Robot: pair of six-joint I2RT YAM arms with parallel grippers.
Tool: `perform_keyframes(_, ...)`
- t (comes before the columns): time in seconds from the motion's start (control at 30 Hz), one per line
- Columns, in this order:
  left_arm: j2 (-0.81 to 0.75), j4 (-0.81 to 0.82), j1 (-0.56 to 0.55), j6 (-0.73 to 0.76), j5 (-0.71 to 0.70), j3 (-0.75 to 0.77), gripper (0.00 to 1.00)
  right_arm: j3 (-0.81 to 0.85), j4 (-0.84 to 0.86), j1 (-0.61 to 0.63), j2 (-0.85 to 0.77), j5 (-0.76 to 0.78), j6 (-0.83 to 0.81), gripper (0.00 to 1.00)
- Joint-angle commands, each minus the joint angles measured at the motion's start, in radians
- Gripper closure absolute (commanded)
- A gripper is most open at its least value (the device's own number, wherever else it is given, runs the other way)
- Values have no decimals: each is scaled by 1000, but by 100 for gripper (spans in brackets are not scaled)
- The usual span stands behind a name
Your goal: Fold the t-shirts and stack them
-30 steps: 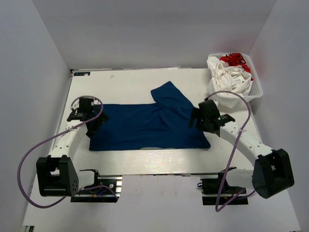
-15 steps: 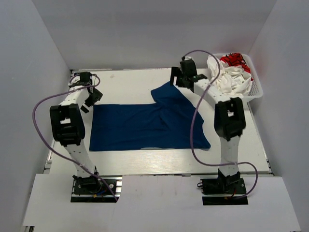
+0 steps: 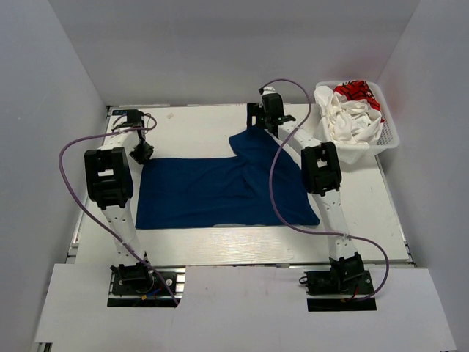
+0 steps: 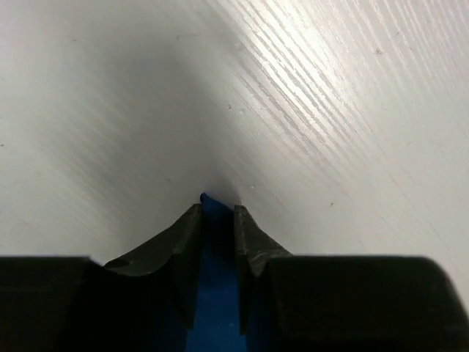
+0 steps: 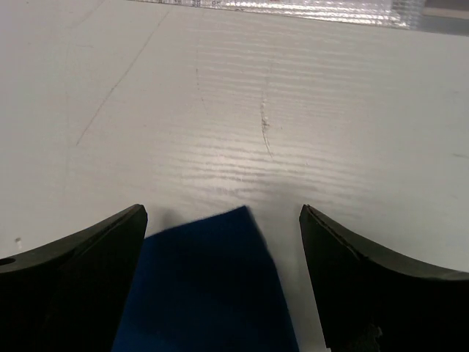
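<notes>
The blue shirt [image 3: 220, 192] lies folded in half lengthwise on the table [image 3: 198, 125], and the next fold is being prepared. The left fingers [image 4: 183, 246] are set close together, and a far corner of the shirt appears pinched between them, with its tip just beyond the fingertips. The right fingers [image 5: 80, 271] are spread wide. The sleeve tip lies between them and is not yet gripped. The white shirt [image 3: 352, 117] is crumpled in the basket [image 3: 388, 143], well apart to the right of the right fingers. For the next move, the right fingers probably must be pressed on the sleeve. Then both points should be lifted together and carried over toward the near hem.
</notes>
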Motion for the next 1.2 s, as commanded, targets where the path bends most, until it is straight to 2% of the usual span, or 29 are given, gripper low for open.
perform_keyframes(0.0, -4, 18, 0, 9, 30, 19, 68, 86, 105, 8, 49, -25, -44, 10)
perform_keyframes(0.13, -4, 27, 0, 9, 48, -13, 89, 90, 87, 11, 67, -40, -29, 10)
perform_keyframes(0.17, -4, 27, 0, 9, 48, -13, 93, 90, 61, 16, 57, -26, -32, 14)
perform_keyframes(0.2, 8, 18, 0, -2, 62, -1, 100, 61, 52, 14, 52, -34, -45, 19)
perform_keyframes(0.23, 8, 18, 0, -2, 71, -1, 100, 46, 35, 13, 26, -37, -47, 29)
perform_keyframes(0.3, 8, 9, 0, -2, 71, -1, 100, -32, 29, 25, -27, -37, -70, 42)
perform_keyframes(0.43, -2, -13, 0, -11, 53, -10, 100, -117, -13, 37, -103, -6, -99, 53)
perform_keyframes(0.5, -27, -13, 0, -20, 44, -30, 100, -141, -29, 43, -133, -2, -121, 74)
perform_keyframes(0.57, -42, -13, 0, -32, 32, -30, 100, -140, -55, 49, -146, 24, -145, 100)
perform_keyframes(0.77, -139, -3, -20, -32, 19, -48, 100, -192, -39, 66, -256, 52, -176, 100)
perform_keyframes(0.93, -220, 46, -20, -32, 32, -132, 100, -472, 116, 92, -493, -2, -214, 100)
perform_keyframes(1.1, -303, 46, -20, -32, 22, -205, 100, -750, 102, 121, -691, 73, -227, 100)
perform_keyframes(1.17, -344, 46, -20, -23, -1, -238, 100, -860, 168, 131, -788, 87, -216, 100)
